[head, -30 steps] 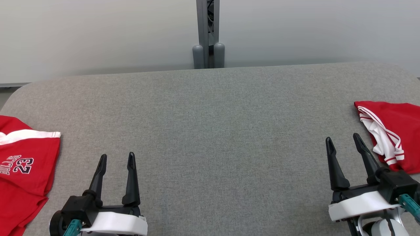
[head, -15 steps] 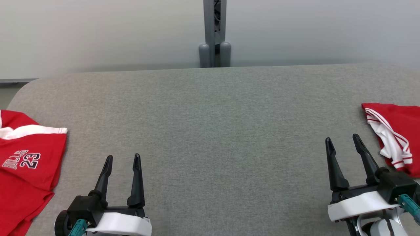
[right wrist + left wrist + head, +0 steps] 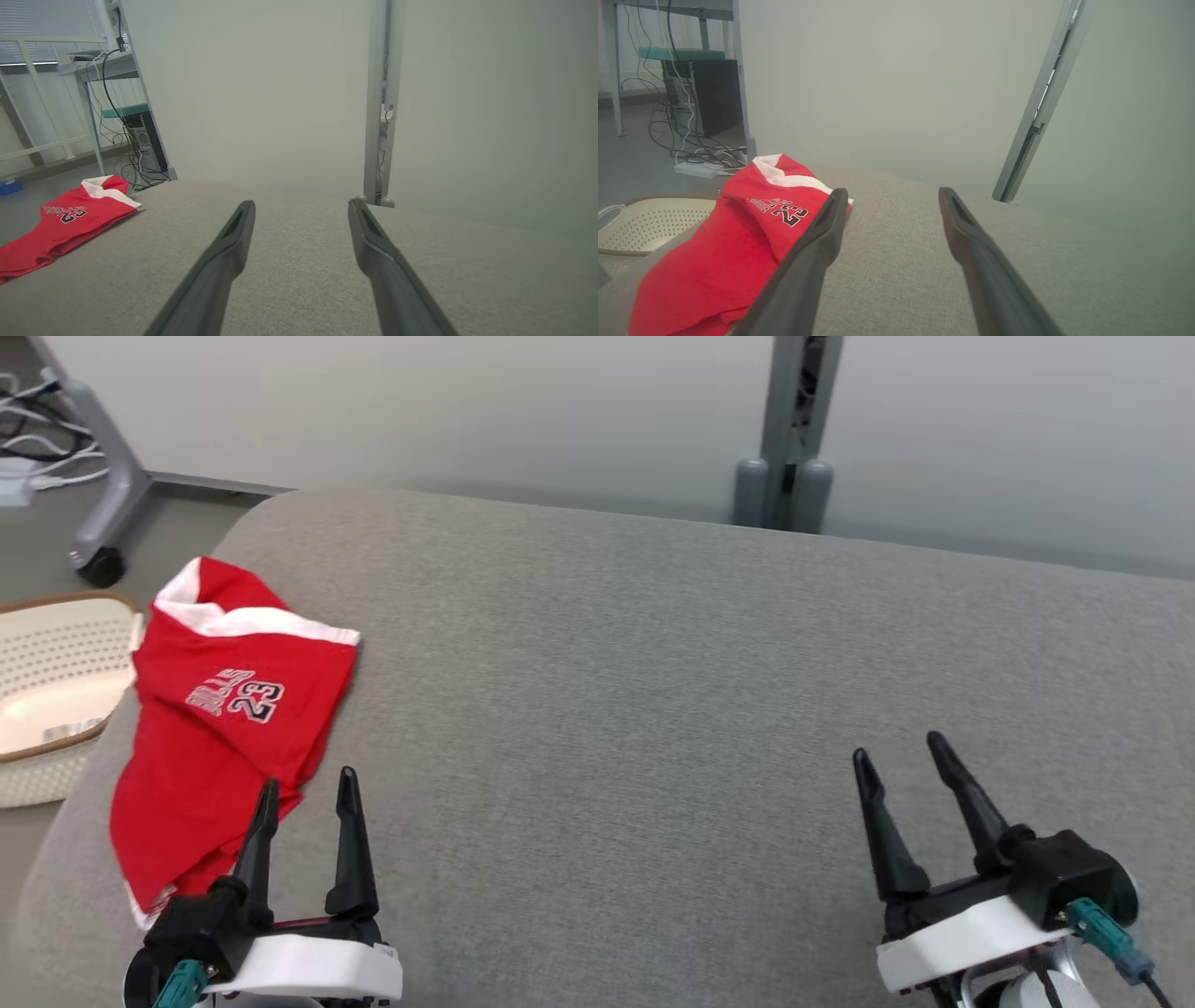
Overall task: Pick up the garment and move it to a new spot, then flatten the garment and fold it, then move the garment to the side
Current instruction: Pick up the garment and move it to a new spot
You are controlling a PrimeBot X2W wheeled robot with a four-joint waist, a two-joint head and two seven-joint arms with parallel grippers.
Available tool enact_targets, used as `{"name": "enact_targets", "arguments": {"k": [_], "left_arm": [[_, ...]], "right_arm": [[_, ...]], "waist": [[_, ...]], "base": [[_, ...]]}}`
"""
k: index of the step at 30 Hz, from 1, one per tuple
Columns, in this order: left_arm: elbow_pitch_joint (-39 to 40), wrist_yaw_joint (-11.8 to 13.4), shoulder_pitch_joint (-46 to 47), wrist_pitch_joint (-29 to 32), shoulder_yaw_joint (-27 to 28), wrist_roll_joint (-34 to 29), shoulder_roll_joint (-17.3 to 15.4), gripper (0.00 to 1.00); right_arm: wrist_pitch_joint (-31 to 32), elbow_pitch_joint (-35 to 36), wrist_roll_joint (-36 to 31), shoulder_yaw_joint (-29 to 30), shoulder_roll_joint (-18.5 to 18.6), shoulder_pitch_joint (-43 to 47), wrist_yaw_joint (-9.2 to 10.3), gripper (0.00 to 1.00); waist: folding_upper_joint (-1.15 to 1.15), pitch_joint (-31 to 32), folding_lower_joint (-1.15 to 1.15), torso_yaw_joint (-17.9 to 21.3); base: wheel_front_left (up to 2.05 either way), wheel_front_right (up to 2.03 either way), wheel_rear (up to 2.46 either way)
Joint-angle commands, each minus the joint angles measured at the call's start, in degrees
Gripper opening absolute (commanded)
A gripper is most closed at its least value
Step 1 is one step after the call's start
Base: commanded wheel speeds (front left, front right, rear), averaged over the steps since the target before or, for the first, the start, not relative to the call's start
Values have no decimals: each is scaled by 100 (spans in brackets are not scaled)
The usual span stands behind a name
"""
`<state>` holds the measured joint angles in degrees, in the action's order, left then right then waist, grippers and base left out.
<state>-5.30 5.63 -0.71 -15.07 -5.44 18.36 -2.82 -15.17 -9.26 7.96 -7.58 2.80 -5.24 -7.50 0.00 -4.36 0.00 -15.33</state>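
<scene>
We see the garment [image 3: 224, 728] at the surface's [image 3: 653, 663] left edge, with open room rightward; our left claw [image 3: 309, 778] and right claw [image 3: 895, 746] hover wide and empty.

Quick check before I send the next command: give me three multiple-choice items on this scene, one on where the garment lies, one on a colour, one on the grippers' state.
1. Where on the table does the red garment lie?
A. far right corner
B. left end, by the left gripper
C. dead centre

2. What colour is the band across the garment's far end?
A. blue
B. black
C. white

3. How do the left gripper and the right gripper stand?
A. both open, holding nothing
B. left shut on the garment
C. both shut

Answers:
1 B: the head view shows the garment at the table's left end, just beyond the left fingers.
2 C: a white strip crosses the red cloth above the number 23.
3 A: each pair of fingers is spread, with bare table between them.
</scene>
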Motion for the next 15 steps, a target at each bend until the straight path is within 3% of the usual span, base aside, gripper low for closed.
{"name": "enact_targets", "arguments": {"k": [1,3,4,6,15], "left_arm": [[13,-4,-19,3,44,-41,-19,100],[22,-26,-146,3,130,-91,-16,100],[10,-86,-256,3,225,-186,-20,100],[47,-98,-340,3,301,-228,-20,100],[364,86,-635,3,544,-110,-18,100]], "right_arm": [[-9,-27,22,-34,24,64,0,100],[-9,-69,78,-131,35,86,0,100],[-9,-112,220,-209,30,121,0,100],[-9,-161,318,-356,26,95,0,100],[-9,-421,486,-916,33,-284,0,100]], "waist": [[0,86,0,-377],[0,199,0,-699],[0,353,0,-1082],[0,405,0,-1287],[0,346,0,-1422]], "base": [[0,0,0],[0,0,0],[0,0,0],[0,0,0],[0,0,0]]}}
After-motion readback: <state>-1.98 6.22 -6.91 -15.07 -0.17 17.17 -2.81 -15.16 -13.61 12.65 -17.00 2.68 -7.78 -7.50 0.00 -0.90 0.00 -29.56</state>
